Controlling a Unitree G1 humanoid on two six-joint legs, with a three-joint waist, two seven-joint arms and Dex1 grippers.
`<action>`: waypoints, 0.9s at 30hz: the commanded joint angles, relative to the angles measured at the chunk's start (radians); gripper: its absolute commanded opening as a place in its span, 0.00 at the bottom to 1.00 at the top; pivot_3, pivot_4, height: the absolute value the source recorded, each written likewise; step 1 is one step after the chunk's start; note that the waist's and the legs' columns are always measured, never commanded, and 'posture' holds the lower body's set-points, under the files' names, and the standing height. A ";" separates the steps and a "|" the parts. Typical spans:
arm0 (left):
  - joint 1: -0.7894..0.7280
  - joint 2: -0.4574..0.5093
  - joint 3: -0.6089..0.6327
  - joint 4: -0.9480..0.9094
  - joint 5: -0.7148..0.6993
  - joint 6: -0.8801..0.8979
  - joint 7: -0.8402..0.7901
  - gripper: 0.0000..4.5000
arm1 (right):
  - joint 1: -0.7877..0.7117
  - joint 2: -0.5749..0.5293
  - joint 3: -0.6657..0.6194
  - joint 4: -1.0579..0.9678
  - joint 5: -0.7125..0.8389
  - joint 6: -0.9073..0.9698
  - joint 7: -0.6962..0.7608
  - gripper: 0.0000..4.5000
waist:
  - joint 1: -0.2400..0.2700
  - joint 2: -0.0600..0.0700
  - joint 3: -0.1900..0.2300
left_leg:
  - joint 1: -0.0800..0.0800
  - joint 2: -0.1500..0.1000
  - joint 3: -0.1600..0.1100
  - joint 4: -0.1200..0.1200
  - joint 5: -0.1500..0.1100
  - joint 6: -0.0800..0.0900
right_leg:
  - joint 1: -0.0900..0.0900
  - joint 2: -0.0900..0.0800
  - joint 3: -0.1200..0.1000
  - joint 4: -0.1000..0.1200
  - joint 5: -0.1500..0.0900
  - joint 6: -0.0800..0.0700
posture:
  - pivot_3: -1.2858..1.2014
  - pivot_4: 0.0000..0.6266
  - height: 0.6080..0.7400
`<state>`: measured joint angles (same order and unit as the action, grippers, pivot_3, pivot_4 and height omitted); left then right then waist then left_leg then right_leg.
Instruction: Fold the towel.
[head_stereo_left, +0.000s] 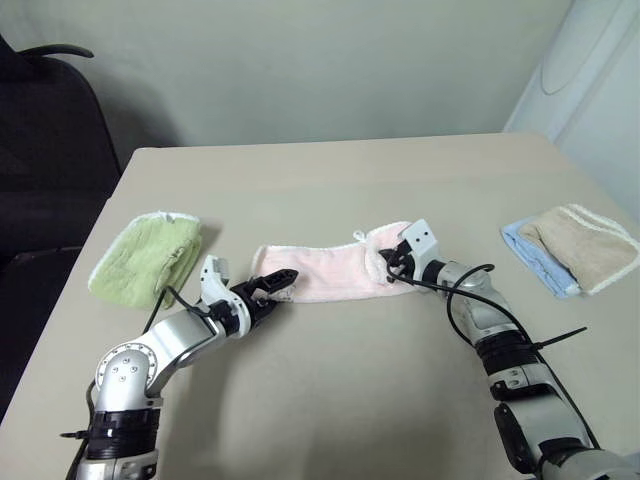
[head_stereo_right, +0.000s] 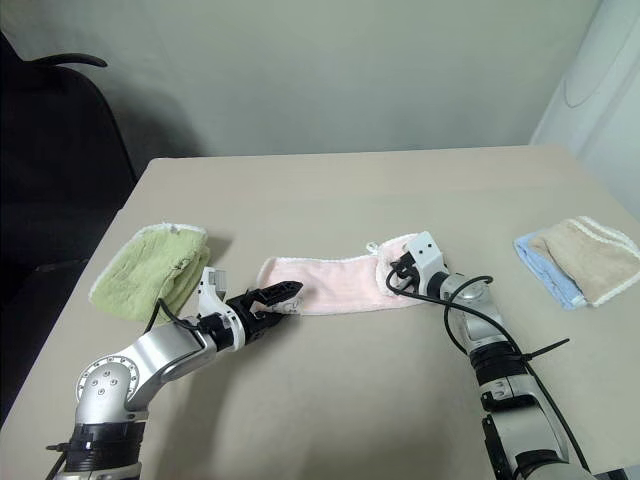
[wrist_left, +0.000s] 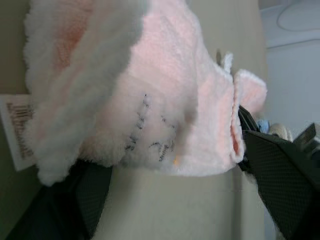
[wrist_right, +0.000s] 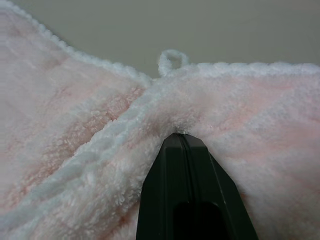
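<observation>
Pink towel (head_stereo_left: 330, 273) lies as a folded strip mid-table, right gripper (head_stereo_left: 392, 266) pinched tight on its right end, left gripper (head_stereo_left: 283, 279) at the left end with fingers spread around the hem. Next, I'd judge: close left, then carry one end over the other.

A beige table (head_stereo_left: 330, 190) stands before a plain pale wall (head_stereo_left: 320, 60), with a black chair (head_stereo_left: 45, 140) at its left side.
</observation>
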<state>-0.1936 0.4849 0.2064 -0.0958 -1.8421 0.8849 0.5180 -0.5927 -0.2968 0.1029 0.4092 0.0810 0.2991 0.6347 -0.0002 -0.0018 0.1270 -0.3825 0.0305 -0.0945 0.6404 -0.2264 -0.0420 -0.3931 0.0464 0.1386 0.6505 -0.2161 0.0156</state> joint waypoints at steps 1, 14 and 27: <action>0.004 0.003 0.025 0.050 0.046 -0.019 -0.009 0.71 | 0.023 0.005 0.006 -0.044 0.001 0.019 -0.002 0.00 | 0.000 0.000 0.000 | 0.000 0.001 -0.001 -0.001 0.000 -0.001 | 0.000 0.001 0.000 0.000 0.000 -0.001 | 0.52 0.24 0.96; 0.017 0.070 0.115 0.022 0.030 0.018 -0.132 0.00 | 0.108 0.001 0.001 -0.158 0.005 0.089 -0.014 0.00 | -0.008 -0.001 0.000 | 0.000 0.004 -0.001 -0.009 -0.003 -0.008 | -0.006 0.005 -0.001 0.000 -0.007 -0.001 | 0.52 0.24 0.96; -0.219 0.286 -0.087 -0.246 0.413 0.121 -0.556 0.00 | 0.174 -0.113 -0.102 -0.424 0.168 0.225 0.084 0.00 | 0.000 -0.010 0.005 | -0.003 0.005 -0.002 -0.007 -0.008 -0.010 | -0.006 0.006 -0.001 0.000 -0.013 0.000 | 0.52 0.24 0.96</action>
<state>-0.3954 0.7626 0.1388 -0.3121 -1.4724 0.9891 0.0057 -0.4171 -0.3953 0.0304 0.0479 0.2141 0.5114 0.6991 -0.0007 -0.0114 0.1320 -0.3850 0.0361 -0.0966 0.6335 -0.2353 -0.0516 -0.3992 0.0523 0.1381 0.6503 -0.2278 0.0174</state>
